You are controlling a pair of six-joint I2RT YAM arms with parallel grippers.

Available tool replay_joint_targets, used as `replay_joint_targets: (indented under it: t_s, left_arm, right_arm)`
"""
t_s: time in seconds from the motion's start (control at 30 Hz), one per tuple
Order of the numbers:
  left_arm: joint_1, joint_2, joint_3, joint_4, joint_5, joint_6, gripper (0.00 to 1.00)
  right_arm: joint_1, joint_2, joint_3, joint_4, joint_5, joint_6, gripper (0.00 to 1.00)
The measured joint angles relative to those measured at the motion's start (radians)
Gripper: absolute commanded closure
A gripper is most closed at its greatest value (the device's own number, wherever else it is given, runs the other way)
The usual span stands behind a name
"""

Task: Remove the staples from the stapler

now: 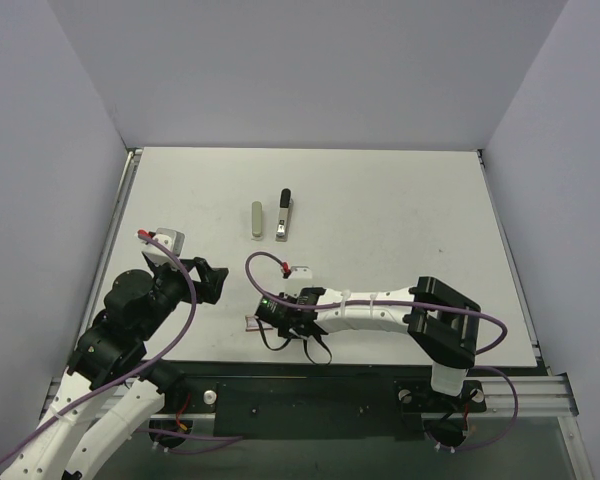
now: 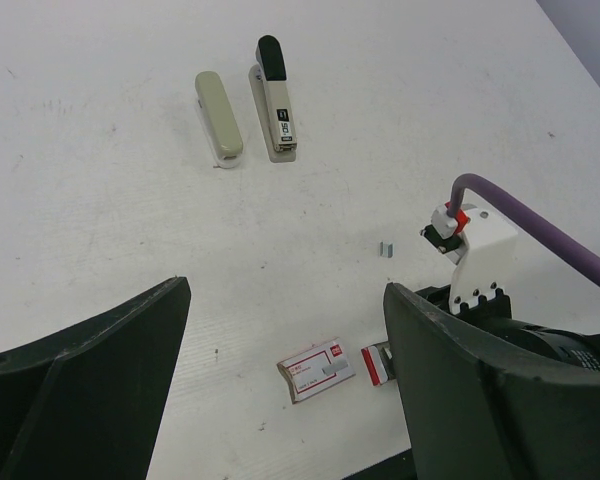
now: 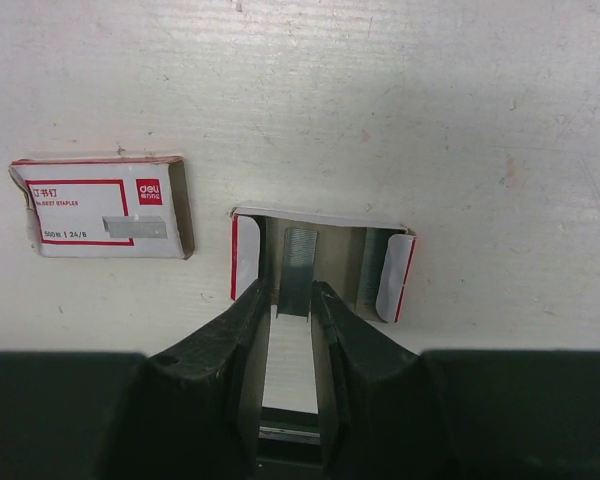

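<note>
Two staplers lie at the table's far middle: a pale grey-green one and, beside it, a black-and-silver one. My right gripper (image 1: 256, 318) (image 3: 292, 295) is low at the near edge, its tips at the mouth of a small red-and-white cardboard tray (image 3: 245, 255) (image 2: 376, 363). A strip of staples (image 3: 300, 265) lies in the tray. Its near end sits between my jaws, which stand slightly apart around it. My left gripper (image 1: 206, 281) (image 2: 285, 300) hovers wide open and empty at the left.
The red-and-white box sleeve (image 3: 105, 207) (image 2: 318, 369) lies just left of the tray. A second staple strip (image 3: 372, 270) leans against the tray's right side. A tiny loose clump of staples (image 2: 385, 248) lies on the table between the tray and the staplers.
</note>
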Motion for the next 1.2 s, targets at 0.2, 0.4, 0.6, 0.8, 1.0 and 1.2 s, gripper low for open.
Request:
replay_joint_targets:
  t_s: [0.2,0.4,0.6,0.8,1.0,1.2]
  left_arm:
    - [0.000,0.000,0.000,0.000,0.000,0.000,0.11]
    - [0.000,0.000,0.000,0.000,0.000,0.000,0.11]
    - [0.000,-0.002,0.000,0.000,0.000,0.000,0.11]
    - [0.000,-0.006,0.000,0.000,0.000,0.000,0.11]
    - [0.000,-0.011,0.000,0.000,0.000,0.000,0.11]
    - [0.000,-0.016,0.000,0.000,0.000,0.000,0.11]
  right_arm:
    - [0.005,-0.002,0.003,-0.012,0.020,-0.002,0.79]
    - [0.005,-0.008,0.003,-0.022,0.040,-0.003,0.81]
    - [0.015,-0.029,0.003,-0.026,0.044,-0.002,0.89]
    - [0.038,-0.038,0.003,-0.030,0.042,-0.003,1.00]
    - [0.050,-0.038,0.003,-0.037,0.037,-0.002,1.00]
    - [0.053,-0.038,0.003,-0.044,0.026,-0.003,1.00]
